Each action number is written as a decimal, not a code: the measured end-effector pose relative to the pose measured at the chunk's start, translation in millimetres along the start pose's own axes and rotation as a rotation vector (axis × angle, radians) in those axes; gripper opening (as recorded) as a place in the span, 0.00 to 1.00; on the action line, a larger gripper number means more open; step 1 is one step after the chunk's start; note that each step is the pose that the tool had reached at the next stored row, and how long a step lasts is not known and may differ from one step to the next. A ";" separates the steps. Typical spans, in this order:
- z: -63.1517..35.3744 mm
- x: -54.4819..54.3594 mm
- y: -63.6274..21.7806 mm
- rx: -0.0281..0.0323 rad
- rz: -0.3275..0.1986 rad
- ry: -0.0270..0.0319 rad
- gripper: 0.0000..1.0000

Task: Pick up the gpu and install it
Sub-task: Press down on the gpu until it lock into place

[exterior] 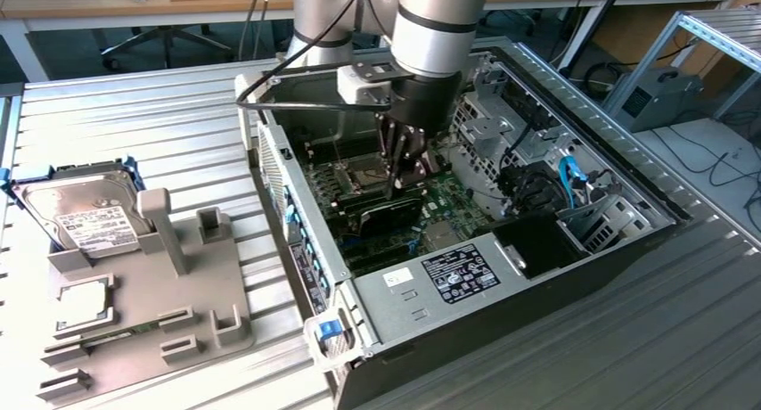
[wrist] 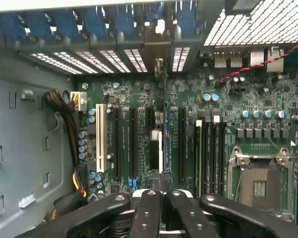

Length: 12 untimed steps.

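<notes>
gripper [exterior: 405, 180] inside computer case [exterior: 618, 250]

Silver-grey arm [exterior: 422, 27], black cable loop, black end effector [exterior: 408, 165] with screwed linkage fingers [wrist: 149, 213].

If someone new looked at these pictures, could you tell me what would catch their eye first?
The open computer case, lying on its side on the metal table, draws the eye, with the gripper reaching down inside it. It is shut on the gpu, held edge-on over the green motherboard and its expansion slots. On the exterior view's left, a hard drive rests in a grey fixture.
</notes>
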State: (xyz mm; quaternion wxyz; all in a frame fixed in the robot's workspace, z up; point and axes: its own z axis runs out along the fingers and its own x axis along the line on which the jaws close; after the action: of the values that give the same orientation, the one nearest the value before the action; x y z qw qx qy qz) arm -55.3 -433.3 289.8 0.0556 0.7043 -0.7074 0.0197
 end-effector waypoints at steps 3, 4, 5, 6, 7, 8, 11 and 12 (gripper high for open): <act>-0.3 0.0 -3.6 -0.0004 0.000 -0.0002 0.12; -0.3 0.0 -3.6 -0.0004 0.000 -0.0006 0.12; -0.3 0.0 -3.6 -0.0004 0.000 -0.0017 0.12; -0.3 -0.1 -4.0 -0.0003 0.000 -0.0024 0.12; -0.4 0.0 -4.2 -0.0002 0.000 -0.0029 0.12; -0.7 0.0 -4.7 -0.0004 0.000 -0.0029 0.12; -2.4 0.2 -7.8 -0.0005 0.000 -0.0033 0.12; -3.0 0.2 -10.0 -0.0005 0.000 -0.0037 0.12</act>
State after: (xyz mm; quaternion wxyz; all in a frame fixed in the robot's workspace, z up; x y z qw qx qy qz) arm -45.1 -433.2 292.3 0.0545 0.7044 -0.7075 0.0182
